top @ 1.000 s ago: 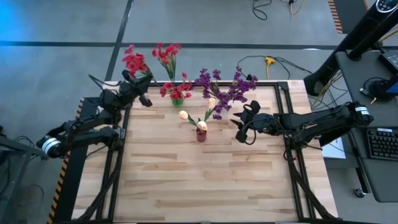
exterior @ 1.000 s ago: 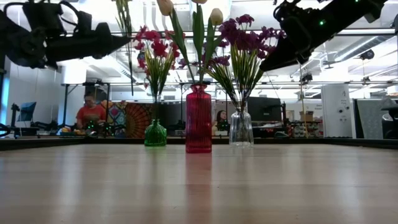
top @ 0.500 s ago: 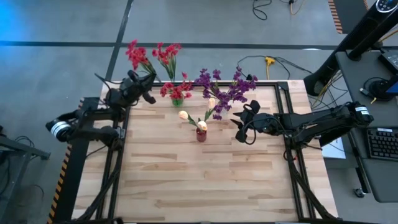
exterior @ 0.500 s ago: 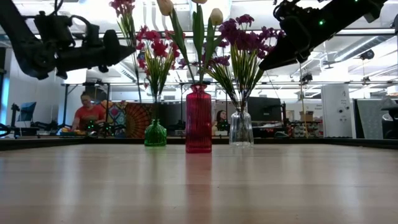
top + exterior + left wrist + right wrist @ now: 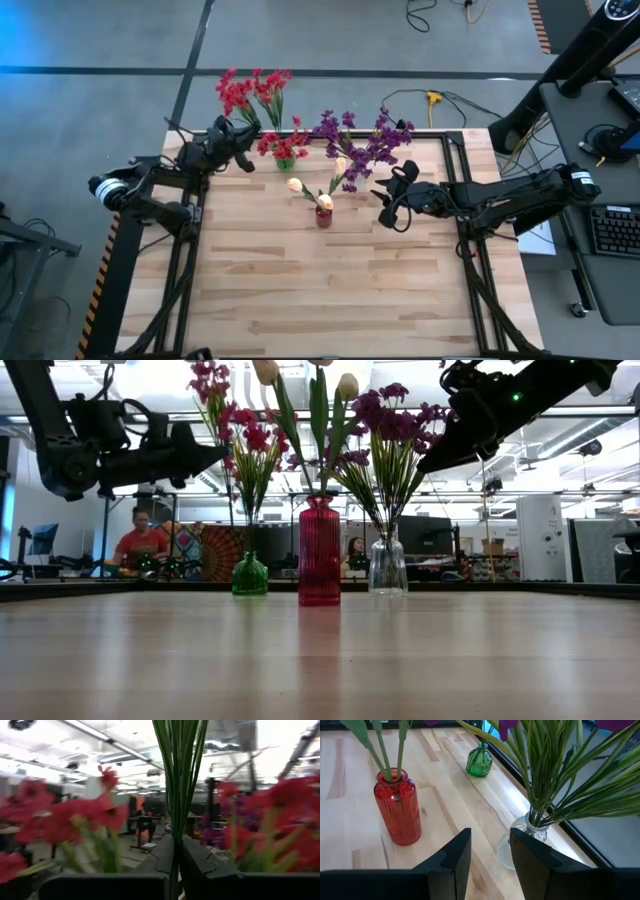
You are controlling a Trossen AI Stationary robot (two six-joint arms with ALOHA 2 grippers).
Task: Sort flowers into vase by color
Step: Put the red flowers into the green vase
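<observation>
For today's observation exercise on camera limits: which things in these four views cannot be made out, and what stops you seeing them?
- Left wrist view: the red blossoms are blurred, too close to the lens, so they cannot be counted.
- Low view: the cream-yellow tulip blossoms in the ribbed red glass vase are cut by the top edge.
- High view: the clear glass vase is hidden under the purple blossoms.

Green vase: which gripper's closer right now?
Left. The left gripper is raised just beside the green vase, shut on a red flower sprig. The right gripper hovers farther off, beyond the clear vase of purple flowers.
</observation>
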